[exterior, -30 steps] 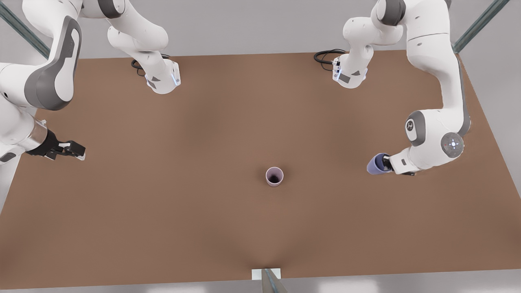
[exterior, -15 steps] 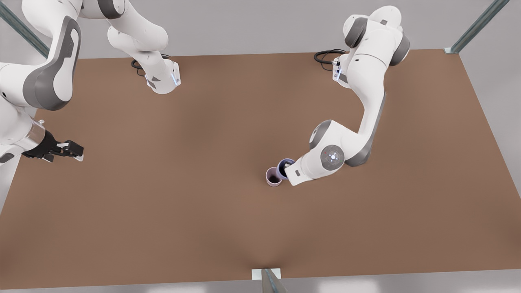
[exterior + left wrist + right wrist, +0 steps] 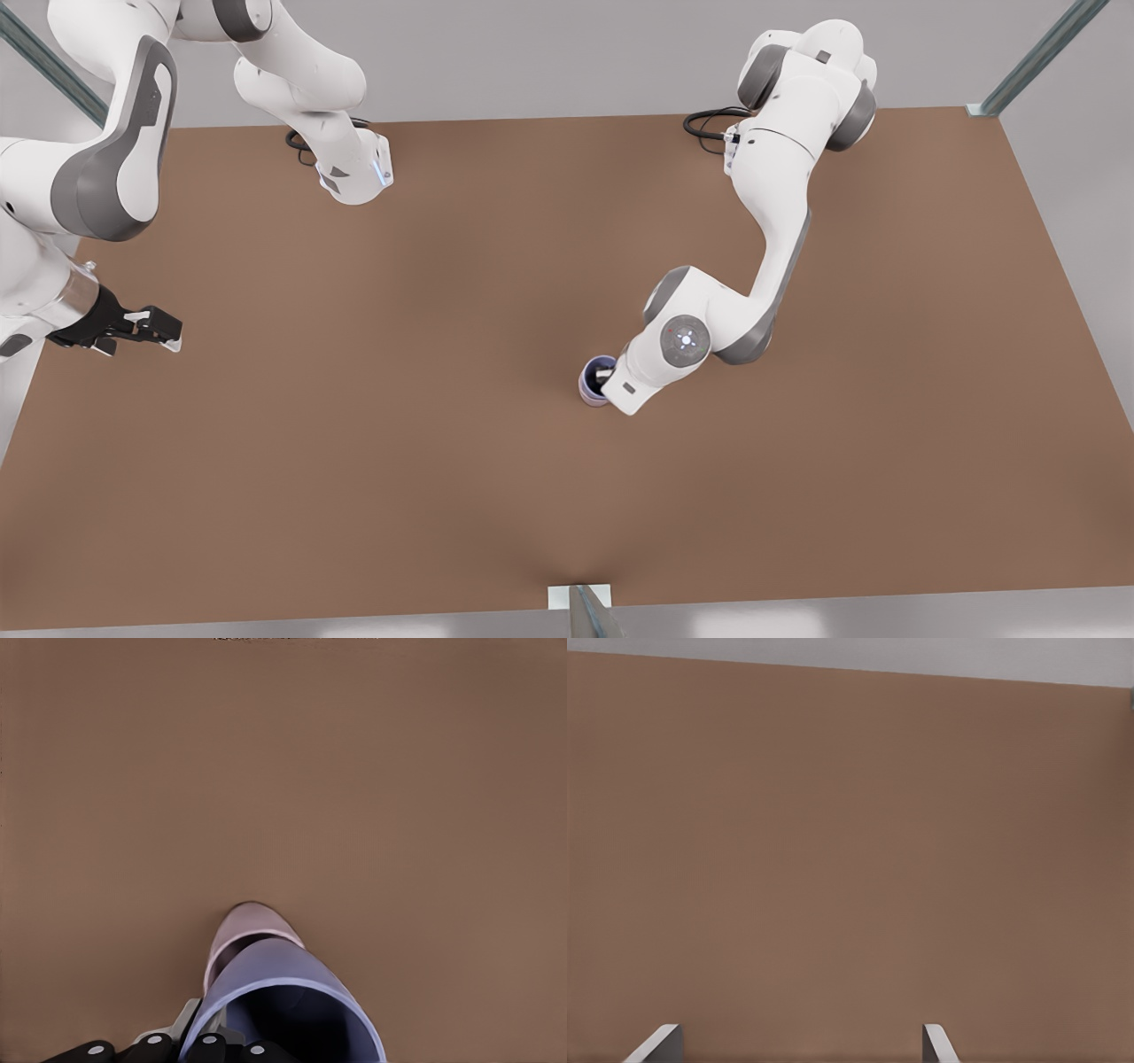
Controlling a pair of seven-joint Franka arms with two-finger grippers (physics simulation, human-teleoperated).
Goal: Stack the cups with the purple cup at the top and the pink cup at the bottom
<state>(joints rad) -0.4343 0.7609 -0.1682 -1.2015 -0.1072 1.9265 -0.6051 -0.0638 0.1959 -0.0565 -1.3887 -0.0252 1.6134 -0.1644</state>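
Note:
In the front view, the purple cup (image 3: 597, 364) sits right over the pink cup (image 3: 588, 395) near the table's middle, and only a sliver of the pink cup's side shows below it. My left gripper (image 3: 608, 379), on the arm at the front view's right, is shut on the purple cup's rim. The left wrist view shows the purple cup (image 3: 292, 997) close up and tilted, with the pink cup (image 3: 252, 926) just under its base. I cannot tell whether the cups touch. My right gripper (image 3: 166, 335) waits open at the front view's left edge, its fingers wide apart (image 3: 797, 1045) over bare table.
The brown table (image 3: 354, 461) carries the two arm bases (image 3: 354, 173) (image 3: 762, 164) at the back, each with a black cable. A small metal bracket (image 3: 580, 598) sits at the front edge.
The left arm carried the purple cup from the front view's right side leftward to the pink cup and now holds it over it. The right arm barely moved.

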